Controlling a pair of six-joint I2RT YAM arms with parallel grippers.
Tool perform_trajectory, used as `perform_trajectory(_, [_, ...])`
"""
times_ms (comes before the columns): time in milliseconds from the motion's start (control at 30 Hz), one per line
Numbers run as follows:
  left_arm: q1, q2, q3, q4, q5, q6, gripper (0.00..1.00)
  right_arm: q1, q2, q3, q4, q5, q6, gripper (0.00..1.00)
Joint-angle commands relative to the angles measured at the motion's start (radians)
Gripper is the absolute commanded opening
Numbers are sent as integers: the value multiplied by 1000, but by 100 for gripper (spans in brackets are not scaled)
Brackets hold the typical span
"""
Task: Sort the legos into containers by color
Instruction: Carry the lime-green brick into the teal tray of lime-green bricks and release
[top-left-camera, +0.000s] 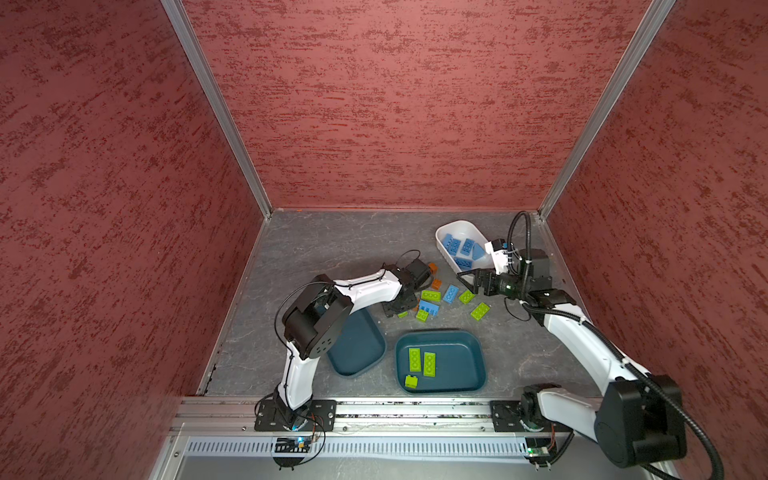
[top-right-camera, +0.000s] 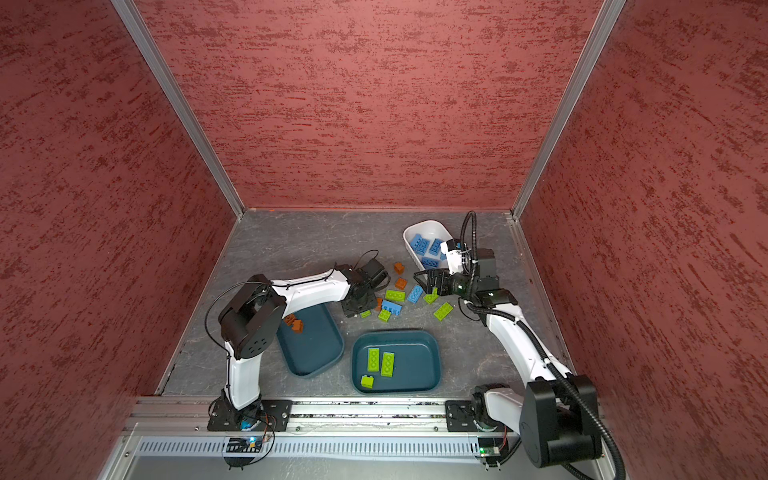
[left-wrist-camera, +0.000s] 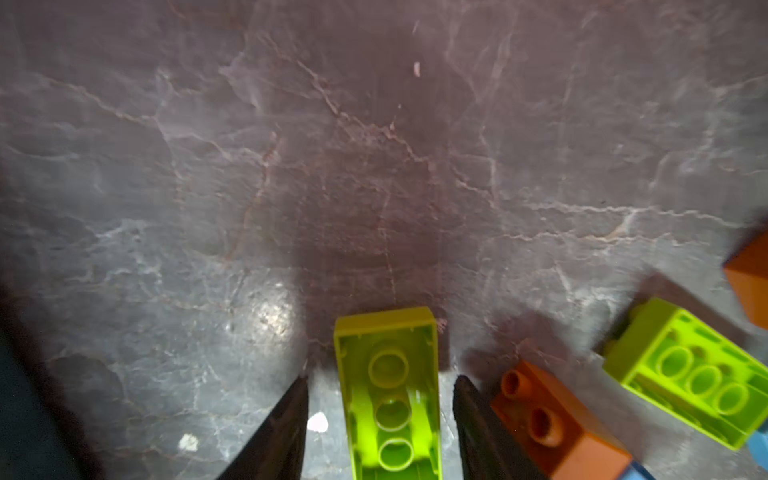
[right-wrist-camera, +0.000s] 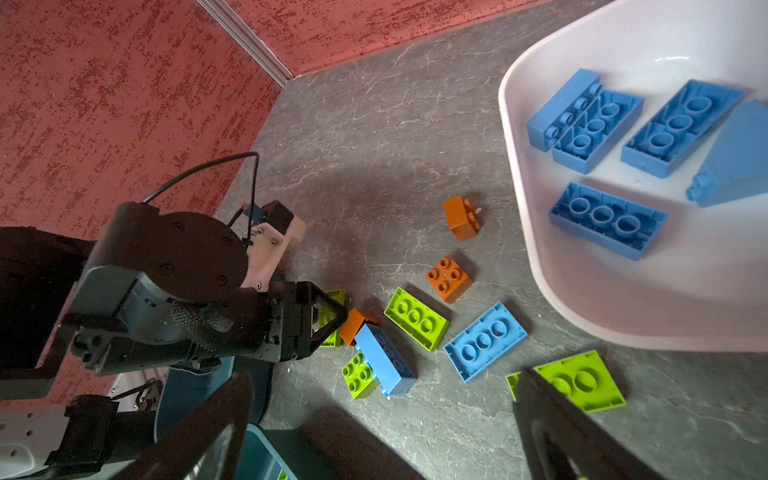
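Observation:
My left gripper (left-wrist-camera: 381, 378) points down at the floor and straddles an upside-down lime lego (left-wrist-camera: 386, 395), open, with a gap at each finger. An orange lego (left-wrist-camera: 552, 424) lies against one finger. In a top view this gripper (top-left-camera: 397, 309) sits at the left of the loose pile. My right gripper (top-left-camera: 467, 282) hovers wide open and empty over the pile's right side, near a lime lego (right-wrist-camera: 582, 380). A white container (top-left-camera: 459, 227) holds several blue legos (right-wrist-camera: 606, 220). One teal container (top-left-camera: 461, 361) holds three lime legos; another (top-right-camera: 316, 353) holds orange ones (top-right-camera: 295, 324).
Loose on the grey floor lie lime (top-left-camera: 431, 296), blue (top-left-camera: 451, 293) and orange (top-left-camera: 436, 284) bricks, a blue one (right-wrist-camera: 386, 361) beside a small lime one (right-wrist-camera: 359, 376). Red walls enclose three sides; a metal rail (top-left-camera: 415, 409) runs along the front.

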Motion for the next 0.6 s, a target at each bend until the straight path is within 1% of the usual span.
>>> perform_trajectory(0, [3,17,7,2,10,-8,54,6,2,1,-13,5,-27,99])
perform_trajectory(67, [2,21,10,-7,6,-8,51,7,1,1,-13,6,-27,99])
perform_trajectory(133, [-1,21,18,-24,-6,-5,45,7,1,1,-15,6,-28,99])
perform_trajectory(267, [-7,9,24,-44,-15,14,32,7,-2,-2,-13,8,-29,99])
perform_trajectory(400, [-11,-26,38,-84,-42,61,31,7,-5,-5,-10,12,-25,99])
perform_trajectory(567, [-19,-105,68,-141,-86,174,31,7,0,-2,-1,21,-21,99])
